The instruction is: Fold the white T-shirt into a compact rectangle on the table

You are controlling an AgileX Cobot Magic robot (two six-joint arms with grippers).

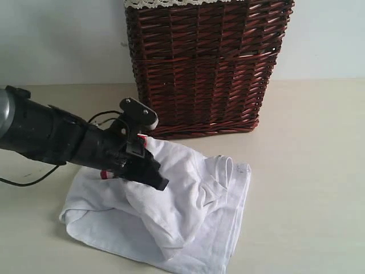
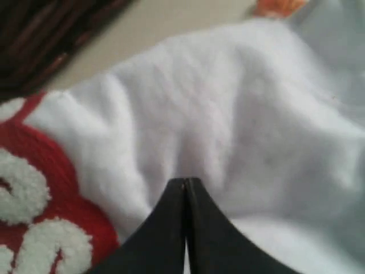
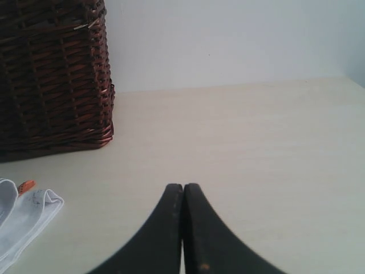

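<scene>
The white T-shirt [image 1: 194, 211] lies crumpled and partly folded on the table [image 1: 308, 171], in front of the basket. My left gripper [image 1: 161, 184] reaches in from the left and moves just above the shirt's middle. In the left wrist view the left gripper [image 2: 185, 181] is shut, with wrinkles of the T-shirt [image 2: 256, 114] beyond its tip and the red-edged fuzzy letters [image 2: 23, 194] beside it. My right gripper [image 3: 183, 186] is shut over bare table [image 3: 256, 142], apart from the shirt's edge [image 3: 23, 211]; it is outside the exterior view.
A tall dark wicker basket [image 1: 205, 68] with lace trim stands against the wall right behind the shirt. The same basket [image 3: 51, 74] fills one side of the right wrist view. The orange collar tag [image 3: 25, 186] shows at the shirt's edge.
</scene>
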